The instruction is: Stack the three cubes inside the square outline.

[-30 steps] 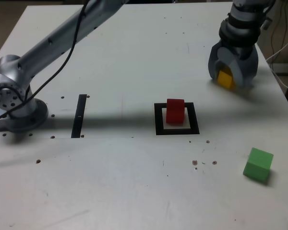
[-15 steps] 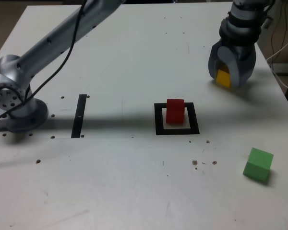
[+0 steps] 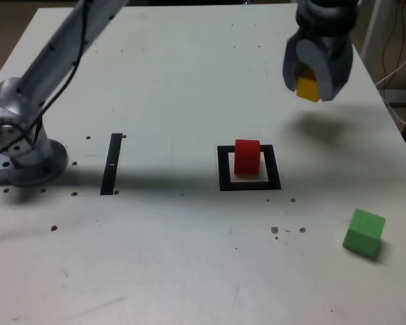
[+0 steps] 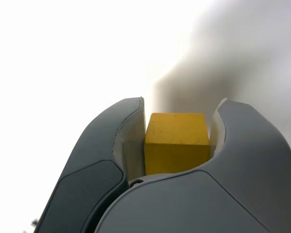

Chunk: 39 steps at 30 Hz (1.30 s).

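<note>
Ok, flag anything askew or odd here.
The green cube sits twisted on the table, away from the square outline. The red cube inside looks fairly straight. I see no damage.

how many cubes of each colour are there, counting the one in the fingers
red: 1, inside the square outline
yellow: 1, held in the fingers
green: 1, on the table
total: 3
</note>
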Each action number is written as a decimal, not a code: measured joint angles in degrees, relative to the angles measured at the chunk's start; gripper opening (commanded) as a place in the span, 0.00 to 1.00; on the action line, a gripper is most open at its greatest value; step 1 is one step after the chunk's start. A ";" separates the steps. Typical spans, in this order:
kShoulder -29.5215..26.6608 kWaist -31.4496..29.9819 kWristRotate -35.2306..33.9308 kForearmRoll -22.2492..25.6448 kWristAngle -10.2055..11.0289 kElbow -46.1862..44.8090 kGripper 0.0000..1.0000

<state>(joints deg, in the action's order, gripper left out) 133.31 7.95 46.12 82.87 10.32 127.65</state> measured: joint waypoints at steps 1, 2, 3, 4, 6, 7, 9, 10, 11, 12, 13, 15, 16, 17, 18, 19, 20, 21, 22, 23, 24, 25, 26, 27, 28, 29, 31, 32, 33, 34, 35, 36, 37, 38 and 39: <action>-0.83 -0.09 -0.79 0.01 0.00 -1.30 0.35; -1.83 -0.29 -1.73 0.02 0.00 -2.85 0.35; -2.67 -0.55 -2.54 0.02 0.00 -4.01 0.35; -3.74 -0.91 -3.54 0.02 0.00 -5.29 0.35; -5.77 -1.75 -5.51 0.01 0.00 -7.40 0.35; -6.79 -2.22 -6.57 0.03 0.00 -8.38 0.35; -8.87 -3.12 -9.37 0.49 0.00 -10.34 0.35; -9.86 -3.54 -11.25 0.94 -0.01 -11.43 0.35; -10.70 -3.91 -13.05 1.40 -0.05 -12.37 0.35; -11.53 -4.38 -14.98 1.93 -0.08 -13.54 0.35; -12.33 -4.94 -17.14 2.51 -0.14 -14.66 0.35; -13.41 -5.84 -20.86 3.12 -0.27 -16.26 0.35; -13.77 -6.20 -22.37 3.29 -0.34 -16.87 0.35; -14.10 -6.55 -23.78 3.51 -0.44 -17.38 0.35; -14.32 -6.90 -25.14 3.79 -0.57 -17.89 0.35; -14.45 -7.23 -26.34 4.04 -0.72 -18.36 0.35; -14.51 -7.58 -27.45 4.20 -0.89 -18.73 0.35; -14.51 -7.98 -28.79 4.29 -1.09 -19.11 0.35; -14.52 -8.33 -30.03 4.32 -1.31 -19.51 0.35; -14.52 -8.60 -31.02 4.33 -1.50 -19.86 0.35; -14.52 -8.73 -31.28 4.38 -1.56 -20.01 0.35; -14.54 -8.87 -32.16 4.37 -1.71 -20.24 0.35; -14.65 -9.06 -33.80 4.36 -2.07 -20.91 0.35; -14.70 -9.30 -34.89 4.25 -2.41 -21.48 0.35; -14.73 -9.56 -35.77 4.00 -2.77 -21.97 0.35; -14.74 -9.80 -36.51 3.65 -3.19 -22.39 0.35; -14.75 -10.08 -37.88 2.73 -4.35 -23.29 0.35; -14.75 -10.08 -38.31 2.39 -4.86 -23.82 0.35; -14.75 -10.08 -38.66 2.07 -5.31 -24.27 0.35; -14.75 -10.08 -39.00 1.64 -5.81 -24.66 0.35; -14.75 -10.08 -39.26 1.16 -6.31 -24.97 0.35; -14.75 -10.08 -39.44 0.75 -6.76 -25.23 0.35; -14.75 -10.08 -39.58 0.35 -7.18 -25.51 0.35; -14.75 -10.08 -39.70 0.02 -7.53 -25.86 0.35; -14.75 -10.08 -39.80 -0.32 -7.84 -26.33 0.35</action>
<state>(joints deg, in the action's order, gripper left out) 118.56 -2.14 6.32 82.56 2.49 101.32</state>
